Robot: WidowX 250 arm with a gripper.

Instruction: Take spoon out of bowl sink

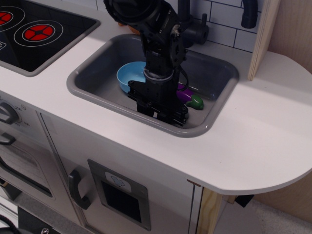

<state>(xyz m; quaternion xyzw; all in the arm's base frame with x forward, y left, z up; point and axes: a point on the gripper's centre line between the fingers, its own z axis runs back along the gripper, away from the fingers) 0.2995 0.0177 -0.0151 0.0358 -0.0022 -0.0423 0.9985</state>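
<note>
observation.image, the only view, looks down on the gripper (163, 113) low in the sink (214, 78), near its front wall at the centre of the frame. The jaws point down and away from the camera, hidden behind the black gripper body, so I cannot tell whether they are apart, together, or clamped on something. The spoon does not show anywhere; it may be under or between the jaws, but that is only a guess. The bowl (129, 75), light blue, sits just left of and behind the gripper, and what shows of its inside looks empty. To the right, partly hidden by the arm, lies the purple eggplant (191, 99) with its green cap toward the right of the frame. A dark faucet (195, 29) stands at the back edge, and the white worktop (263, 126) surrounds the basin, with the black stovetop (44, 29) at the upper left.

The risks as I judge them: the gripper sits close to the front wall and could scrape it, and a small spoon could slip out unseen or be nudged against the eggplant.
</note>
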